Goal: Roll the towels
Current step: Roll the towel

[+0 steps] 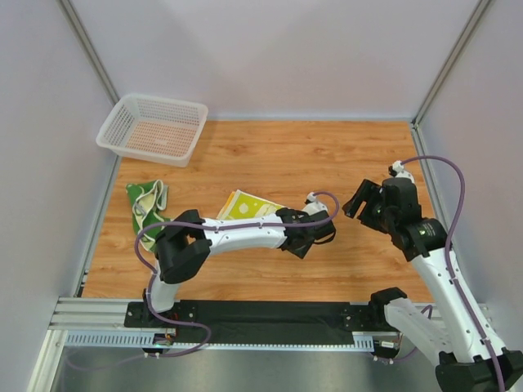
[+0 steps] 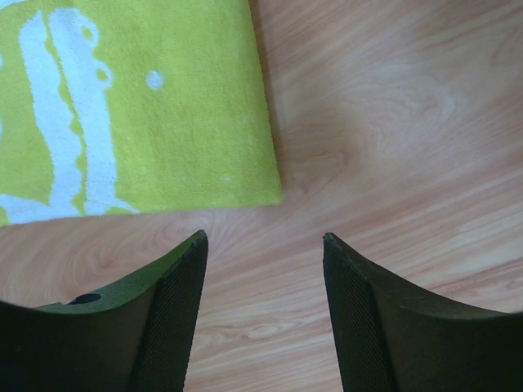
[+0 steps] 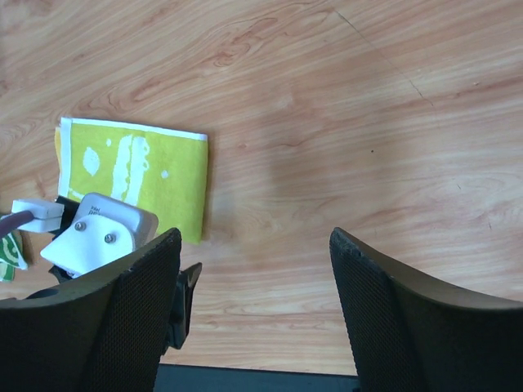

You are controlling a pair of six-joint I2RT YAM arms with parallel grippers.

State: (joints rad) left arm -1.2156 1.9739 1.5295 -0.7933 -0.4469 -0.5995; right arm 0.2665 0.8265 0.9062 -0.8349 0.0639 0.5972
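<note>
A bright yellow-green towel [image 1: 249, 206] with white marks lies flat on the wooden table [image 1: 327, 155], partly under my left arm. It also shows in the left wrist view [image 2: 147, 106] and the right wrist view [image 3: 172, 175]. A cream and green patterned towel [image 1: 145, 204] lies crumpled at the left edge. My left gripper [image 1: 304, 237] is open and empty, low over bare wood just beyond the yellow-green towel's right corner [image 2: 263, 237]. My right gripper [image 1: 357, 204] is open and empty, raised above the table on the right [image 3: 255, 233].
A white plastic mesh basket [image 1: 151, 129] stands at the back left corner. Grey walls close the table on three sides. The black base rail [image 1: 261, 314] runs along the near edge. My left gripper's white camera housing [image 3: 98, 229] shows in the right wrist view.
</note>
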